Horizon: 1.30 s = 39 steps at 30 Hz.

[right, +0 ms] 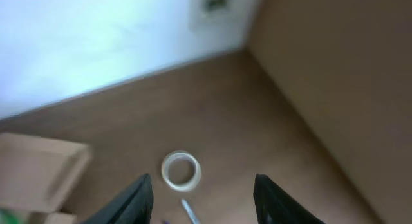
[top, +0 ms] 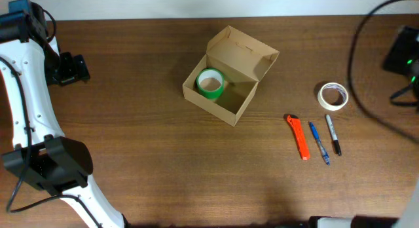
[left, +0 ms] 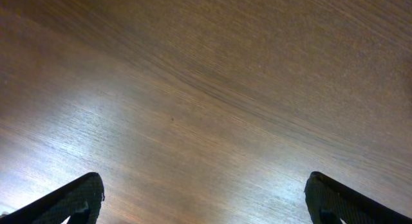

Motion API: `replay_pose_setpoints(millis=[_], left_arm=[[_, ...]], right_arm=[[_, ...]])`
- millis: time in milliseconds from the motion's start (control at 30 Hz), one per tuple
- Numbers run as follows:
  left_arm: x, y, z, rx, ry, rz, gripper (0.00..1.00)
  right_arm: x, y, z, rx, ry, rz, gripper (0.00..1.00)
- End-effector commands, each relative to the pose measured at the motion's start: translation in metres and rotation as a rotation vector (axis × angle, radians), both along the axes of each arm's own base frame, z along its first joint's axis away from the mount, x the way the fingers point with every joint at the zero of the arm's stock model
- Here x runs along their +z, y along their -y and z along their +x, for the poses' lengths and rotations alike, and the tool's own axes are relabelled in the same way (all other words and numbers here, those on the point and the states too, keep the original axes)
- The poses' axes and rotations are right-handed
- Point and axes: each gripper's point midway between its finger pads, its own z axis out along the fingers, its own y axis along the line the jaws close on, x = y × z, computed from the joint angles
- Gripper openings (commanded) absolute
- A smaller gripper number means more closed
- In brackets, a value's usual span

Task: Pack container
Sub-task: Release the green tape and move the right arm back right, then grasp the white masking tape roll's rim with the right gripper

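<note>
The container (top: 230,73) is a tan cardboard box in the table's middle, its flap lid open toward the back right. A green tape roll (top: 211,82) lies inside its left part. In the right wrist view the box (right: 38,174) shows at the left edge. My left gripper (top: 71,67) is at the far left; in its wrist view the gripper (left: 206,201) is open and empty over bare wood. My right gripper (right: 203,199) is open and empty, high above a white tape roll (right: 181,170). The right arm (top: 402,50) sits at the right edge.
The white tape roll (top: 333,95) lies right of the box. In front of it lie an orange utility knife (top: 300,137), a blue pen (top: 319,143) and a black marker (top: 333,134). A black cable (top: 357,71) arcs over the right side. The pen's tip (right: 190,211) shows between the right fingers.
</note>
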Motion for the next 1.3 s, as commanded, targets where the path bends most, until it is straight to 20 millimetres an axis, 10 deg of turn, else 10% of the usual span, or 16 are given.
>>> replay_pose_setpoints(millis=[0, 200, 433, 933, 1267], left_arm=[[-0.003, 0.001, 0.0, -0.006, -0.006, -0.012, 1.0], [-0.003, 0.001, 0.0, -0.006, -0.006, -0.012, 1.0], [-0.003, 0.001, 0.0, -0.006, -0.006, -0.012, 1.0], [-0.003, 0.001, 0.0, -0.006, -0.006, -0.012, 1.0], [-0.003, 0.001, 0.0, -0.006, -0.006, -0.012, 1.0]], right_arm=[[-0.086, 0.033, 0.034, -0.148, -0.194, 0.167, 0.53], [-0.198, 0.06, 0.068, -0.204, -0.475, 0.267, 0.56], [-0.277, 0.066, 0.085, -0.214, -0.64, 0.322, 0.56], [-0.383, 0.073, 0.067, -0.207, -0.71, 0.45, 0.58], [-0.409, 0.066, 0.065, -0.17, -0.69, 0.537, 0.57]])
